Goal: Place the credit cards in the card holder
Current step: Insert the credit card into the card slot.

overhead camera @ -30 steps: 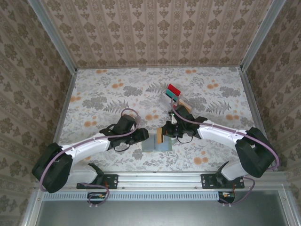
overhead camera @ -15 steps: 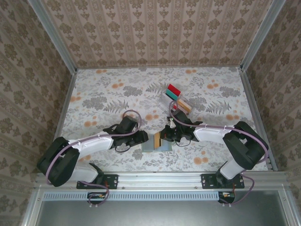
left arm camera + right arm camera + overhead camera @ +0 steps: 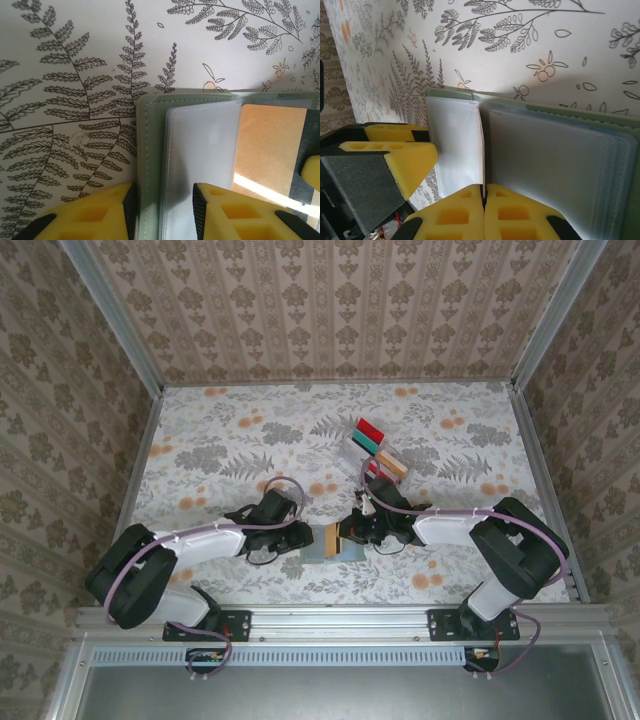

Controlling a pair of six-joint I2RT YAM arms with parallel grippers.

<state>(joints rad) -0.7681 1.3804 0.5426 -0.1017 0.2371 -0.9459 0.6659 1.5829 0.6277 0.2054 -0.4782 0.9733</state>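
Floral table (image 3: 220, 440), with the open card holder (image 3: 150, 145) lying near its front edge between the two grippers. Left gripper (image 3: 161, 195): fingers stood partly apart, astride the holder's left cover and a clear sleeve (image 3: 200, 150); whether they pinched these could not be told. Right gripper (image 3: 483, 192): fingers clenched on an orange credit card (image 3: 267, 145), seen edge-on at the holder's fold. The card's right end was cut off by the frame
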